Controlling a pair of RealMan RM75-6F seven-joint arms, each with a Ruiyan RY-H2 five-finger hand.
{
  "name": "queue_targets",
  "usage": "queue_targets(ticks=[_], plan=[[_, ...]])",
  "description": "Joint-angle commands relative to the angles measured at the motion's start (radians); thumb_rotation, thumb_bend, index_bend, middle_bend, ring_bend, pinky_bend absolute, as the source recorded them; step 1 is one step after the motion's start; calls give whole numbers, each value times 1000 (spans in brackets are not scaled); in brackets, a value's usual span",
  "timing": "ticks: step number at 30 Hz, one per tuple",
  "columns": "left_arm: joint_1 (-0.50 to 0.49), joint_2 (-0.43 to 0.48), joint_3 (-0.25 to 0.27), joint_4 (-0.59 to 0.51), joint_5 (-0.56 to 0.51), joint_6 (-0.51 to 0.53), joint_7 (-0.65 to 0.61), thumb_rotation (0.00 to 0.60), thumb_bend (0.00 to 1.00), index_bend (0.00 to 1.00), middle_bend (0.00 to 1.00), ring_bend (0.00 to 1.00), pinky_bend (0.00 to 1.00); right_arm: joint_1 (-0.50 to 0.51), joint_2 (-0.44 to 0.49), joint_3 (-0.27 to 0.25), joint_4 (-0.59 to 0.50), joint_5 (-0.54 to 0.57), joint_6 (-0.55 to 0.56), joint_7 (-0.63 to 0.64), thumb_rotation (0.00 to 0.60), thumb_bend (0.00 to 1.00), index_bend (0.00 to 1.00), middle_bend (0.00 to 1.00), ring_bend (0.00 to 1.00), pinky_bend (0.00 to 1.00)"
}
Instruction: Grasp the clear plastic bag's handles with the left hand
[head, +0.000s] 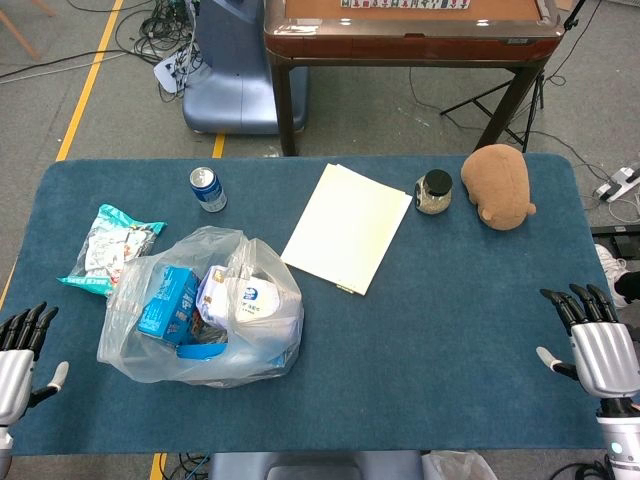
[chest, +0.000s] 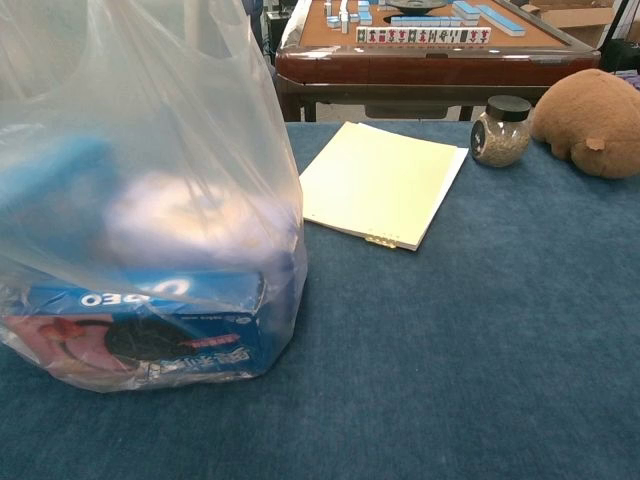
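The clear plastic bag (head: 200, 310) sits on the blue table (head: 450, 330), just in front of the soda can (head: 208, 189) and left of the yellow paper stack (head: 348, 226); it looks soft, slippery film, weighted by boxes inside, so I judge it will sag and slide. My left hand (head: 22, 362) hovers apart from it, fingers spread, holding nothing; my right hand (head: 598, 345) likewise. The bag's mouth opens upward, its long axis running roughly from left to right; I cannot clearly pick out the handles, but I'd take hold there.
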Motion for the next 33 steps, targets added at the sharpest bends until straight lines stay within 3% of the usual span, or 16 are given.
queue_targets(ticks=[1, 11, 26, 33], plan=[[-1, -3, -1, 3, 7, 3, -3, 600, 330, 72, 23, 42, 45, -2, -1, -1, 3, -2, 4, 3, 600, 120, 207, 257, 125, 122], [-9, 12, -7, -7, 27, 2, -47, 600, 330, 72, 29, 45, 45, -15, 4, 7, 12, -4, 35, 23, 600, 121, 207, 257, 125, 122], [-123, 143, -33, -36, 137, -80, -357, 600, 324, 74, 32, 45, 45, -5, 27, 21, -27, -3, 30, -11, 600, 121, 207, 244, 125, 122], [-147, 178, -35, -49, 166, -82, -399, 600, 325, 88, 32, 45, 45, 0, 27, 24, -38, -2, 26, -25, 600, 121, 207, 244, 125, 122]])
